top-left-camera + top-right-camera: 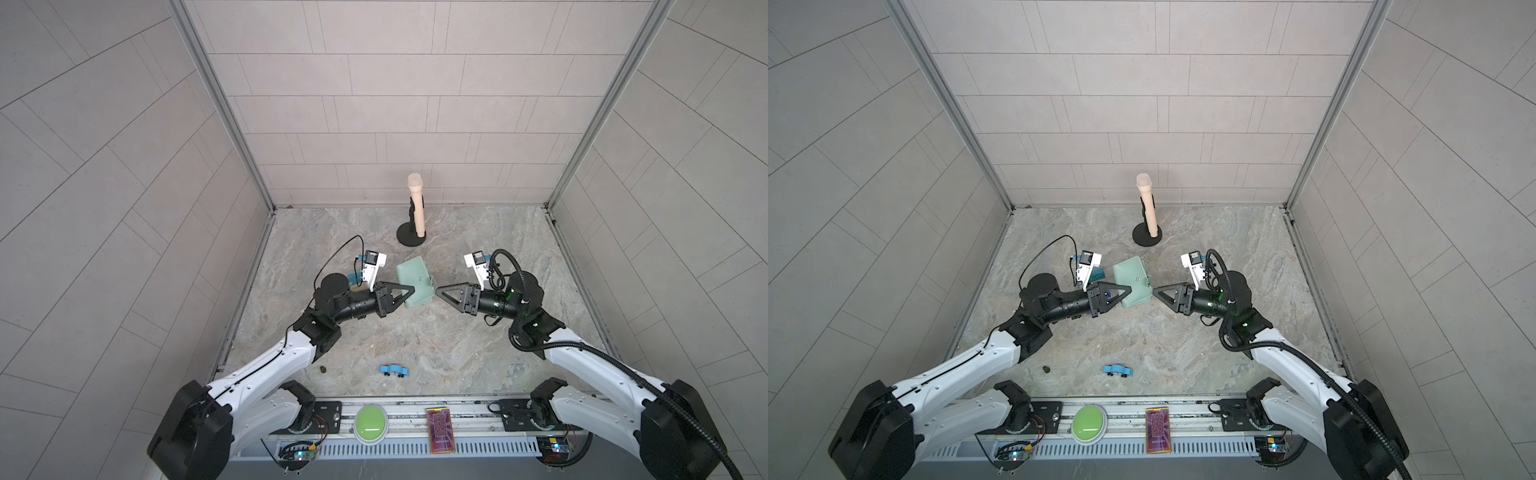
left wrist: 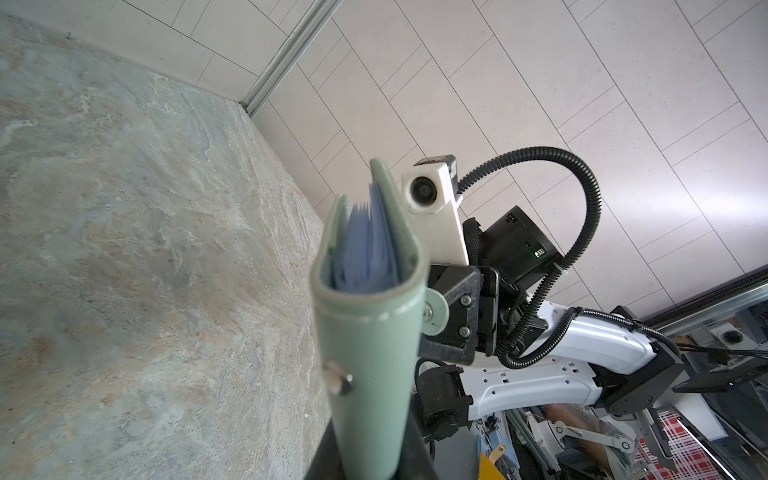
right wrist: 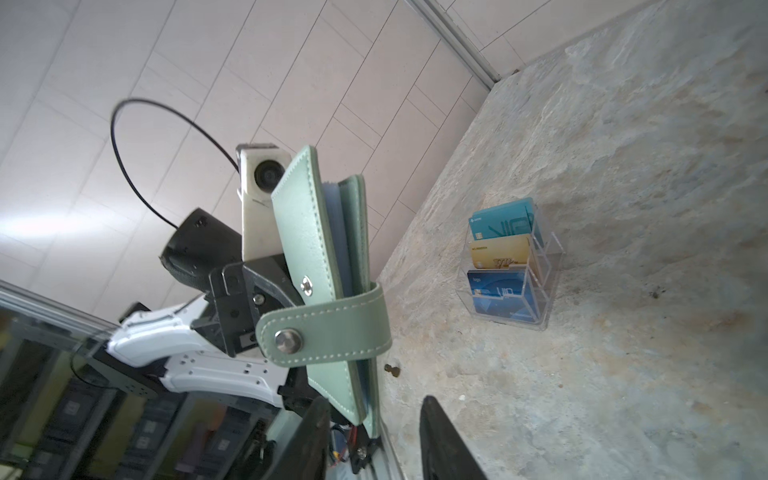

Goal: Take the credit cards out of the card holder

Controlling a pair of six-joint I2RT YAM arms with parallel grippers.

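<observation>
Mint-green card holder (image 1: 413, 276) pinched by left gripper (image 1: 409, 291), right gripper (image 1: 438, 293) spread opposite, both arms reaching inward

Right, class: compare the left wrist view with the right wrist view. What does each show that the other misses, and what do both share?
Only the left wrist view: the card holder end-on, the credit cards' light-blue edges fanned between its covers, and the right arm. Only the right wrist view: the clear stand of printed cards, and the left arm. Both: the holder itself, the marble table and tiled walls.
</observation>
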